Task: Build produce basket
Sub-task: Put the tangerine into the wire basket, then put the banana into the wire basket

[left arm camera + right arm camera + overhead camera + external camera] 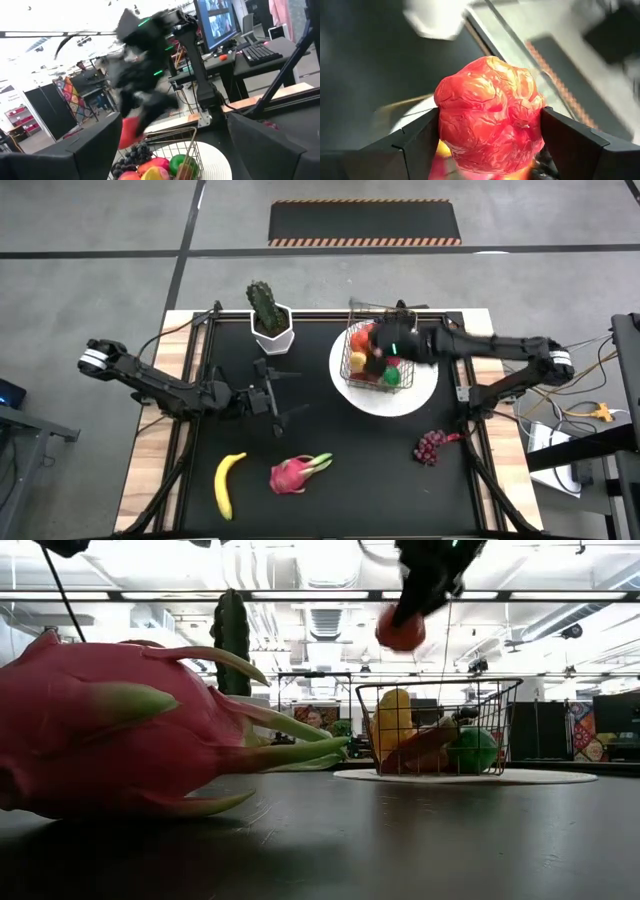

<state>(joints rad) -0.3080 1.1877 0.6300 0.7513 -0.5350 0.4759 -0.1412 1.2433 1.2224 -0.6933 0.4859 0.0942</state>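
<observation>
The right gripper (490, 135) pinches the red pomegranate (489, 112) between its two fingers, one pressed on each flank of the fruit, and hangs over the wire basket (372, 365), which sits on the round white plate (418, 398) toward the far right of the black table (330, 510). In the low view the pomegranate (400, 630) is well clear of the basket's (440, 725) rim, with open air between them, so the relation that matters is vertical: the basket lies straight below the fruit, and the coming move looks like a short drop or lowering, not a sideways carry. The basket already holds a yellow fruit (393, 720) and a green lime (472, 748), so the pomegranate will likely land on top of them. The left gripper (268, 395) waits with its fingers spread at the table's middle left, holding nothing and facing the basket. On the near side lie the yellow banana (228, 483) and the pink dragon fruit (293, 473), both nearer the left arm; the purple grapes (432, 445) lie at the near right, closer to the right arm. A cactus in a white pot (270, 320) stands at the far edge.
</observation>
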